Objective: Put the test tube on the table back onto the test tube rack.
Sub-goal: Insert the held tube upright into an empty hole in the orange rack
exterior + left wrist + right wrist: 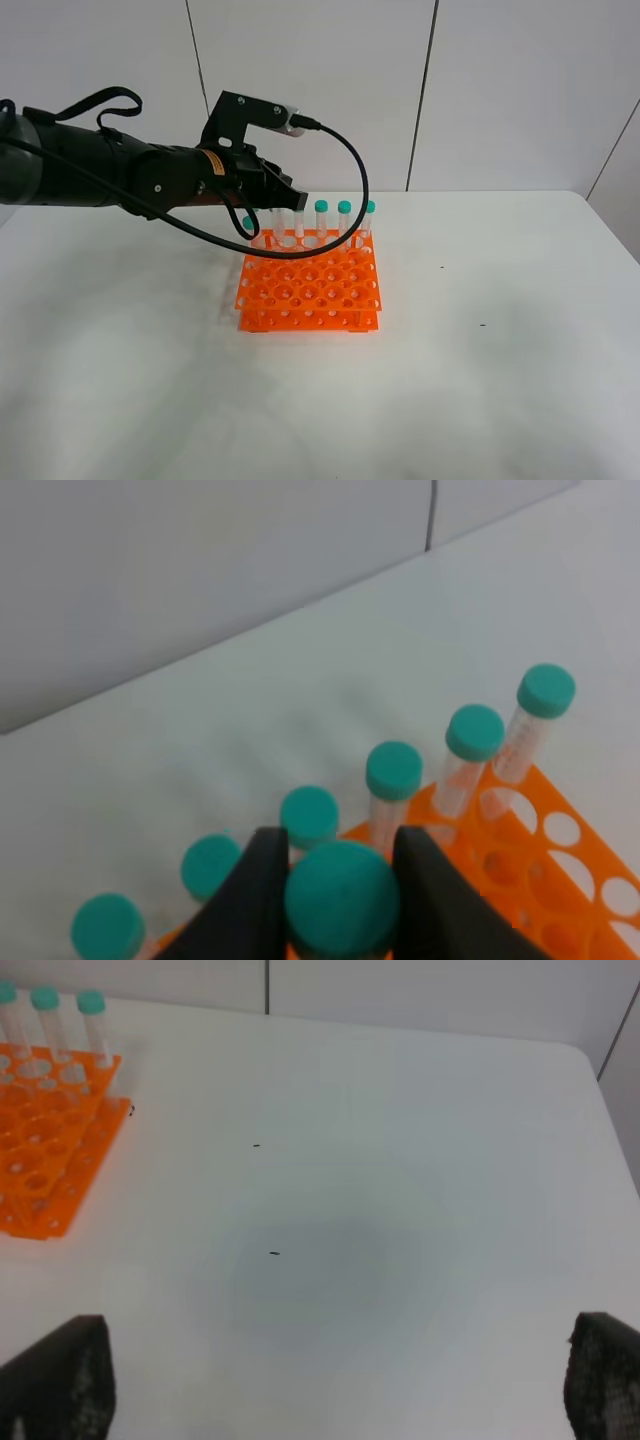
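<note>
The slim clear plastic test tube [342, 905] with a teal-green screw cap is clamped at its cap by the black left gripper [335, 875], at the far row of the bright orange, hole-gridded plastic test tube rack [310, 290], among other capped tubes [394, 770]. Whether its tip is seated in a hole cannot be told. The right gripper [335, 1380] is held spread wide above the plain white matte table [400, 1160].

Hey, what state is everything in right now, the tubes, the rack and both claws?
Test tube: capped, clamped at its cap in the left claw.
Left claw: shut on the test tube.
Right claw: open, holding nothing.
Test tube rack: level on the table, most holes empty.
Other tubes: capped, upright in the rack's far row.
</note>
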